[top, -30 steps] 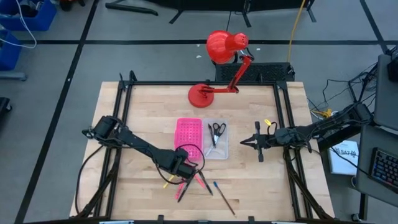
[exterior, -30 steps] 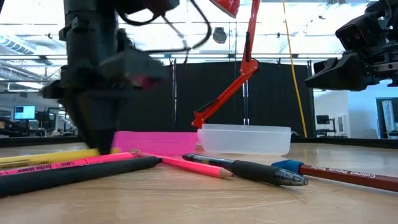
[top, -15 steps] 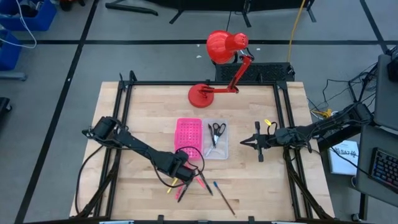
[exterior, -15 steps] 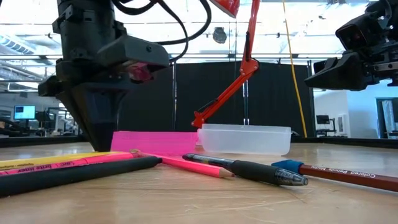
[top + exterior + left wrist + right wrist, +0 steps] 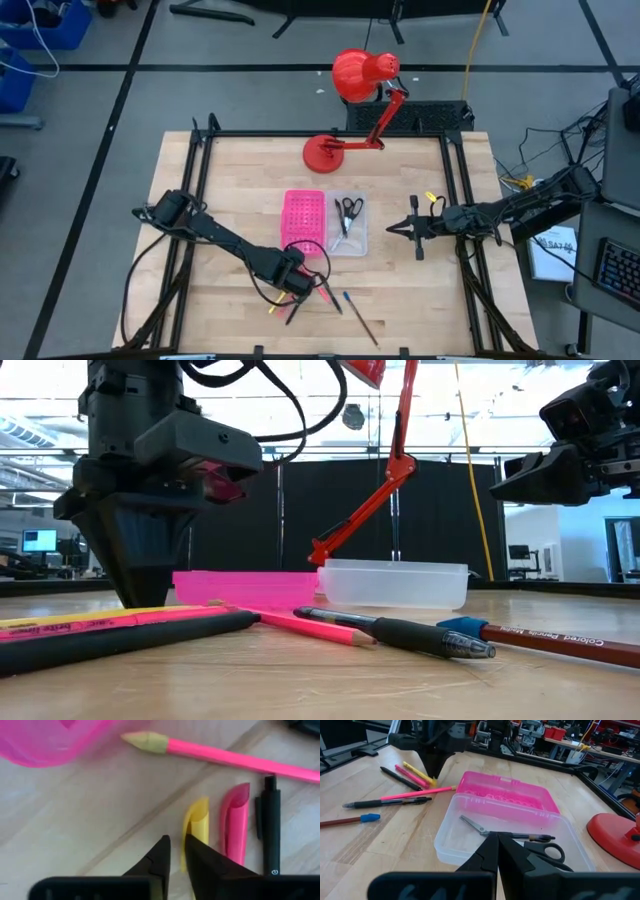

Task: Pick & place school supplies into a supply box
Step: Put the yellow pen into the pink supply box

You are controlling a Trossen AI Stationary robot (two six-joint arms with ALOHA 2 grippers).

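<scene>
My left gripper (image 5: 292,284) stands slightly open, pointing down, with its tips (image 5: 176,851) at the end of a yellow marker (image 5: 196,825). Beside the marker lie a pink marker (image 5: 235,822), a black pen (image 5: 270,830) and a pink pencil (image 5: 225,755). Another black pen (image 5: 400,632) and a blue-tipped red pencil (image 5: 560,642) lie nearer the table's right. The supply box has a clear tray (image 5: 352,241) joined to a pink half (image 5: 303,213). Black-handled scissors (image 5: 520,837) lie flat in the tray. My right gripper (image 5: 392,229) hovers shut, right of the box. My left gripper comes from above, pointing down, with one finger (image 5: 197,857) in front of the yellow marker's end (image 5: 199,817). That finger hides the spot, so I cannot tell whether it touches the marker. The marker lies flat on the table.
A red desk lamp (image 5: 345,120) stands at the table's far edge, its base (image 5: 325,153) behind the box. Black frame rails (image 5: 200,170) run along the table's left and right sides. Bare wood lies left of the box and between the box and the right arm.
My left gripper has moved toward the table's near edge, away from the pink half of the box, and has come down by the yellow marker's end. The pens, the box and the right arm have stayed where they were.
</scene>
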